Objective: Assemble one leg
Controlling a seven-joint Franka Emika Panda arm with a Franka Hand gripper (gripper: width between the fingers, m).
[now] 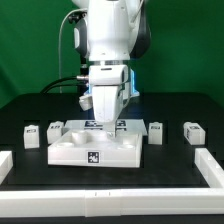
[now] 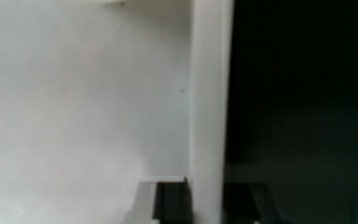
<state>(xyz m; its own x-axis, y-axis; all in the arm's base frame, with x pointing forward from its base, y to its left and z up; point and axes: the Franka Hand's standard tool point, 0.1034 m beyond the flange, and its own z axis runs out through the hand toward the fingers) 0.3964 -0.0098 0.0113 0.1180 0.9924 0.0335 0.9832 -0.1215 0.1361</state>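
The large white square panel (image 1: 70, 150) lies flat on the black table and carries a tag on its front face. Several legs, small white tagged blocks, stand beside it: two at the exterior view's left (image 1: 30, 136) (image 1: 55, 128) and two at the right (image 1: 155, 130) (image 1: 192, 131). My gripper (image 1: 106, 124) points down at the panel's far edge. In the wrist view my gripper (image 2: 210, 203) has its dark fingers (image 2: 172, 203) on either side of the panel's edge (image 2: 210, 100). The jaws stand close together on that edge. No leg is held.
A long white bar (image 1: 110, 186) runs along the front. Its side arms stand at the exterior view's left (image 1: 5, 165) and right (image 1: 210, 166). A green wall closes the back.
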